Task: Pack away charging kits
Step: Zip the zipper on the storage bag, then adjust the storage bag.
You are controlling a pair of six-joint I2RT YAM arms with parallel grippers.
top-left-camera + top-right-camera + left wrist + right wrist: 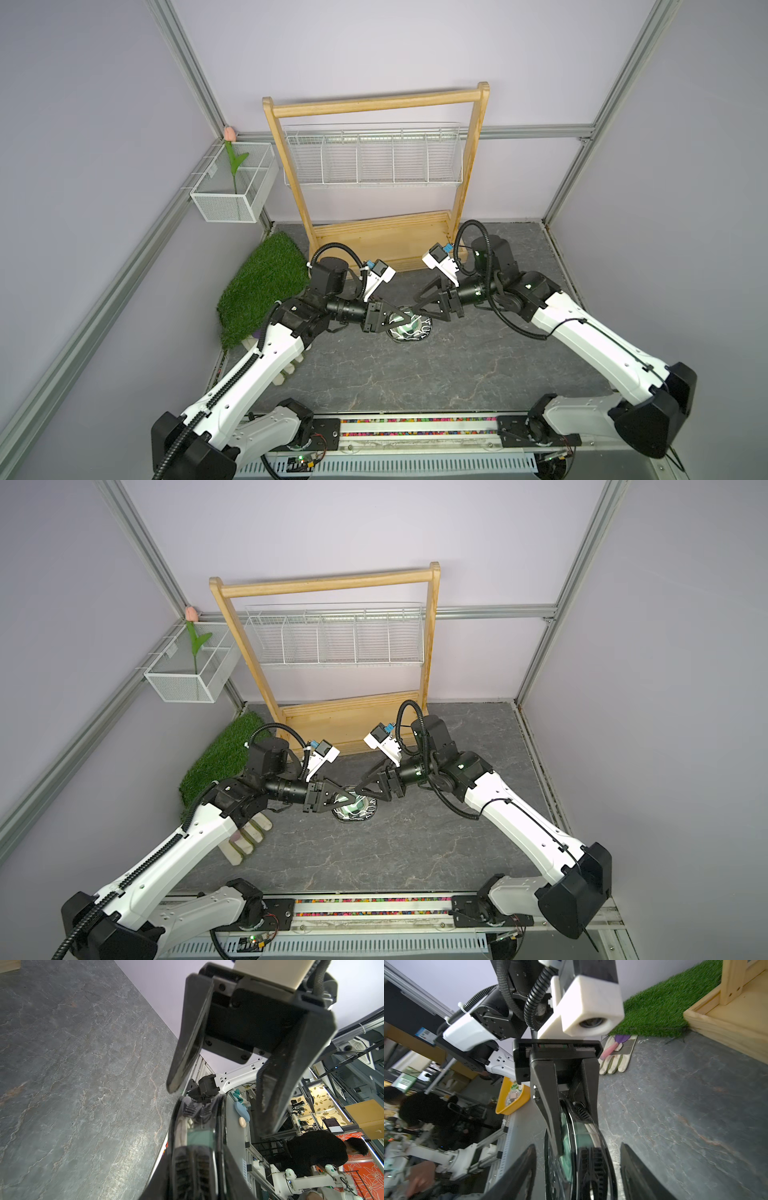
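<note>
Your right claw point(577, 1145) gapes wide, straddling the black rim of the clear pouch point(569, 1169) without pinching it. Opposite, your left claw point(407, 321) clamps that pouch on edge, likely steadying it for closing. The mint-green charger block point(200, 1136) and white cable point(182, 1126) sit inside, between its jaws.

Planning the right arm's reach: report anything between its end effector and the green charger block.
The charger block sits inside the clear pouch, so the pouch wall lies between it and the open right end effector. The left end effector grips that pouch.
</note>
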